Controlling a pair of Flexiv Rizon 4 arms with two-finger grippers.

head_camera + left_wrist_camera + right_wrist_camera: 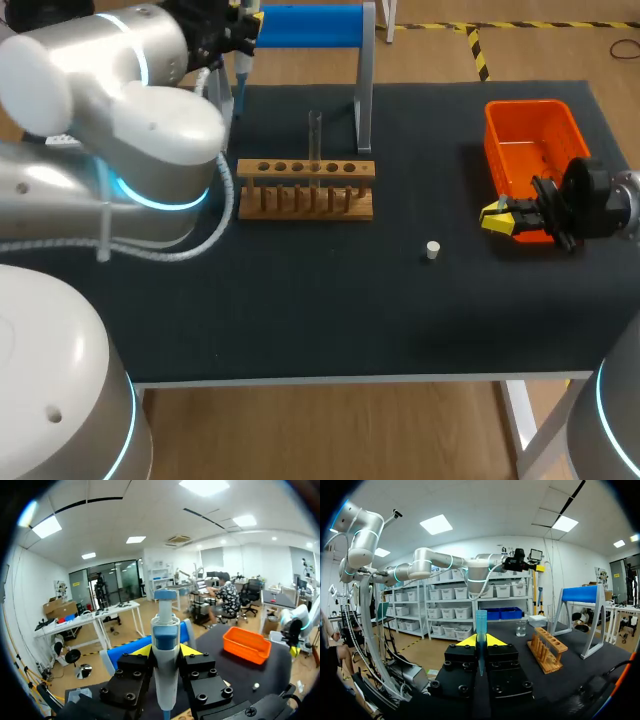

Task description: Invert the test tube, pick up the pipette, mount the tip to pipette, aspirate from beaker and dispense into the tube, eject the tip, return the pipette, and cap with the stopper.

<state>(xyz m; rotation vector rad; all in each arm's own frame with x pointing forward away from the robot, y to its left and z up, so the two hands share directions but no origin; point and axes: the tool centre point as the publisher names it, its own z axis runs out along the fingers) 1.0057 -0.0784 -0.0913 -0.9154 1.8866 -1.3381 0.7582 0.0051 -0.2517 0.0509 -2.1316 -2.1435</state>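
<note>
My left gripper [240,22] hangs high at the table's back left, shut on the white and blue pipette [165,645], whose body stands upright between the fingers. My right gripper [497,217] is at the right, just in front of the orange bin, shut on a clear blue pipette tip [481,627] that sticks up between its yellow tips. A glass test tube [315,140] stands upright in the wooden rack [305,188]. The small white stopper [432,250] lies on the dark mat, to the right of the rack and in front of it. A beaker [521,628] stands to the left of the rack.
An orange bin [535,148] sits at the back right. A blue-topped pipette stand [320,25] with grey legs is behind the rack. My bulky left arm [130,130] covers the table's left side.
</note>
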